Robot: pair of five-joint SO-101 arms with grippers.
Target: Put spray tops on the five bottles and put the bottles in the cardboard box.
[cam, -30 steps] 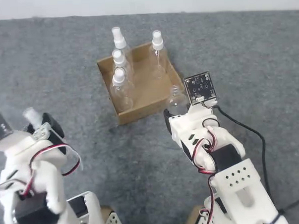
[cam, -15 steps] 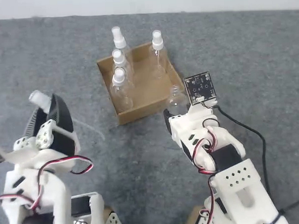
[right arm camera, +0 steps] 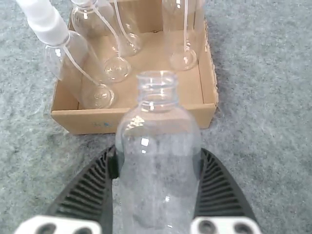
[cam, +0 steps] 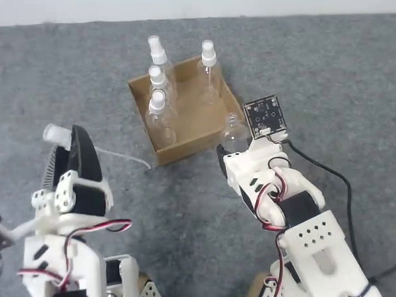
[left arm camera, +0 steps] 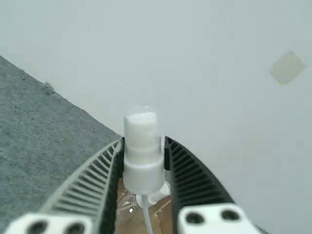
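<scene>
Grey carpeted table point(cam: 325, 57) is carrying the cardboard box point(cam: 185, 146) w/ four capped bottles point(cam: 158, 111) standing inside. L gripper point(left arm camera: 144, 142) is pinching a white spray top point(left arm camera: 142, 165) btwn its jaws, off to the box's left, apart from it. R gripper point(right arm camera: 158, 156) is clamping an uncapped clear bottle point(right arm camera: 158, 122) upright, just beside the box's near right corner.

Four capped bottles point(cam: 161, 114) fill the box's point(cam: 185, 148) left side and far-right corner; its near-right floor is bare. The right tool point(right arm camera: 157, 165) with its bottle point(right arm camera: 157, 122) stands just outside that corner. Open bench point(cam: 131, 197) separates the left tool point(cam: 65, 142) and its spray top point(cam: 53, 134) from the box.
</scene>
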